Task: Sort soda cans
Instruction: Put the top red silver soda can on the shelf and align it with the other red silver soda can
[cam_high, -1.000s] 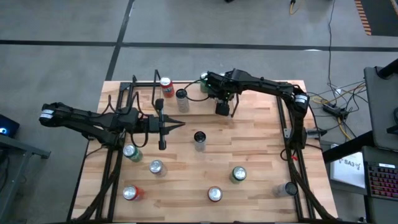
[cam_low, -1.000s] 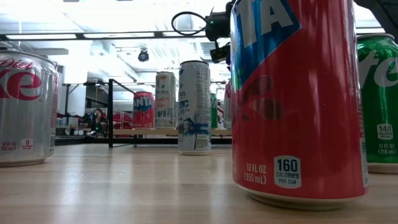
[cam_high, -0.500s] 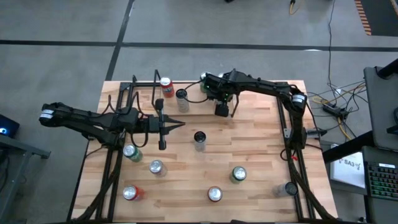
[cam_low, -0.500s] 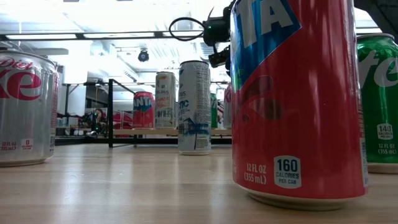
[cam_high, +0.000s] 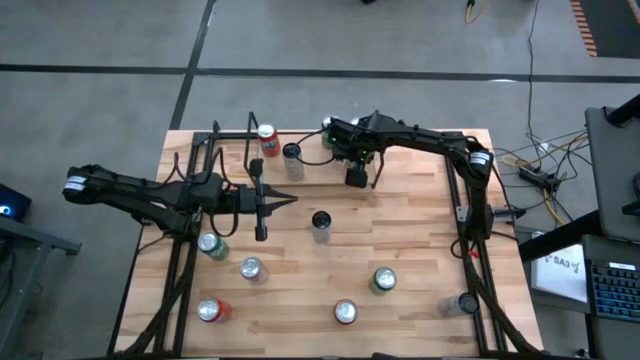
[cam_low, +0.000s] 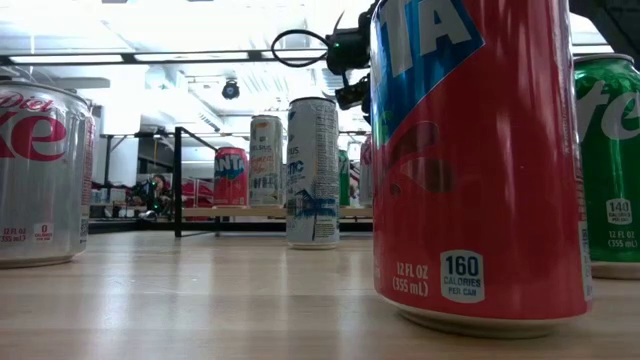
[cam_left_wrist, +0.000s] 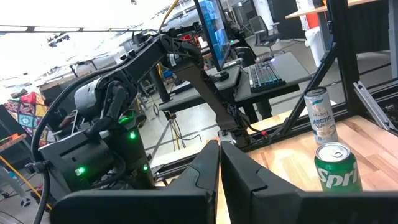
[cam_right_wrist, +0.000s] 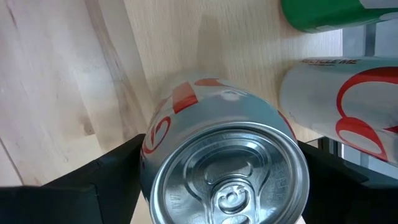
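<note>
My right gripper (cam_high: 355, 176) points steeply down near the table's far edge, open, over a silver soda can with red marks (cam_right_wrist: 217, 168). Its fingers stand on either side of that can, which stands upright on the wood beside another silver-red can (cam_right_wrist: 336, 99) and a green can (cam_right_wrist: 323, 12). Over the table's left middle, my left gripper (cam_high: 291, 201) hangs level and shut, holding nothing. More soda cans stand about the table: a red one (cam_high: 266, 140) and a silver one (cam_high: 292, 158) at the far edge, a dark-topped one (cam_high: 320, 222) in the middle. My right gripper has one finger (cam_right_wrist: 106, 180) on each side of the silver can's wall just below its rim (cam_right_wrist: 155, 134), coming from above. Whether the fingers touch the wall I cannot tell. The can stands upright on the table.
Several more cans stand along the near half: green (cam_high: 212, 245), silver (cam_high: 251, 268), red (cam_high: 209, 311), red (cam_high: 345, 312), green (cam_high: 383, 281), silver (cam_high: 463, 303). Dark frame posts (cam_high: 460, 200) run along both side edges. Bare wood lies between the middle can and the right edge.
</note>
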